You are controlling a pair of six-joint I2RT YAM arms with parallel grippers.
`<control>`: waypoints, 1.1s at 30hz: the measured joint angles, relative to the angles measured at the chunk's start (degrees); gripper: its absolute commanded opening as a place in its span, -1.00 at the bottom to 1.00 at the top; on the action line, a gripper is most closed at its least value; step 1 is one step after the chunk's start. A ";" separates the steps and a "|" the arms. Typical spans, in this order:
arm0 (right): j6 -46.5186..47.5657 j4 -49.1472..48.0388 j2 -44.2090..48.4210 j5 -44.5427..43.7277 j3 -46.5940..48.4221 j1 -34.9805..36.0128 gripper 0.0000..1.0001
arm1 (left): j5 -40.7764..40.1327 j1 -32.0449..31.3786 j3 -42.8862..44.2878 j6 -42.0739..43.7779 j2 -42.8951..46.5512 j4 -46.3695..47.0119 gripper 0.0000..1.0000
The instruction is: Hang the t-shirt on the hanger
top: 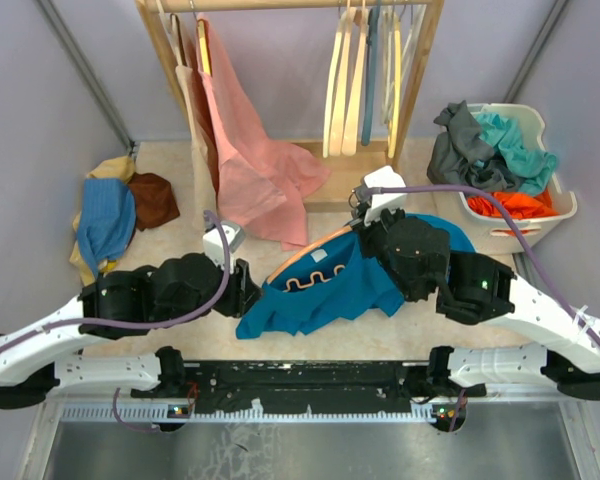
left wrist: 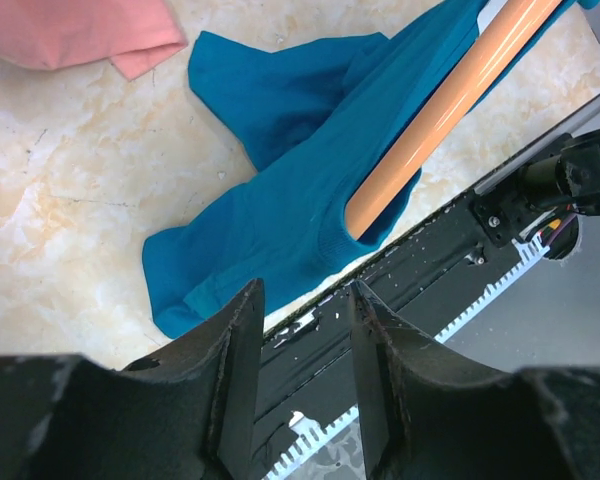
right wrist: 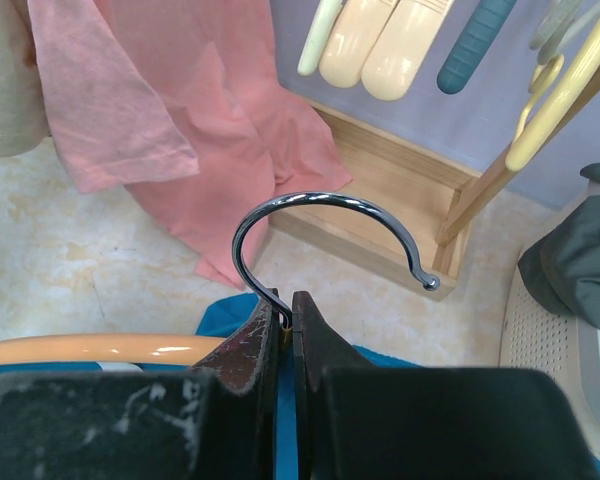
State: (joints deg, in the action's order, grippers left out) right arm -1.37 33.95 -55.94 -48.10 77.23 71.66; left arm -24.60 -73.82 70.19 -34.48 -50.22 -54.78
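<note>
Right hand [right wrist: 285, 308] pinches the hanger [left wrist: 450, 105] at its hook [right wrist: 320, 205]; left hand [left wrist: 305, 305] spread, empty. Shirt [left wrist: 270, 220] hangs from the hanger (one hanger arm inside it): grip its loose edge, pull gently.

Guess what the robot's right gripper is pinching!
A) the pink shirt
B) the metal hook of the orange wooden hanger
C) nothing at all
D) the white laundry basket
B: in the right wrist view, the right gripper is closed tight on the bottom of the metal hook of the hanger.
</note>
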 measured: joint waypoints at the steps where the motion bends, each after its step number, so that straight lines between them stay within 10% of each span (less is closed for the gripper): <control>1: -0.04 0.00 -0.02 0.09 0.00 -0.11 -1.00 | 0.24 0.00 -0.33 0.00 -0.17 0.11 -0.09; 33: -0.20 0.02 -0.02 0.42 -0.74 -0.35 -1.00 | 0.17 0.00 -1.03 3.26 -3.10 5.11 -0.84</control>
State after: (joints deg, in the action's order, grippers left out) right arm -1.56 33.98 -55.96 -47.68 76.49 71.31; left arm -24.43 -73.82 69.17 -31.22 -53.32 -49.67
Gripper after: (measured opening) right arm 0.034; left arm 0.089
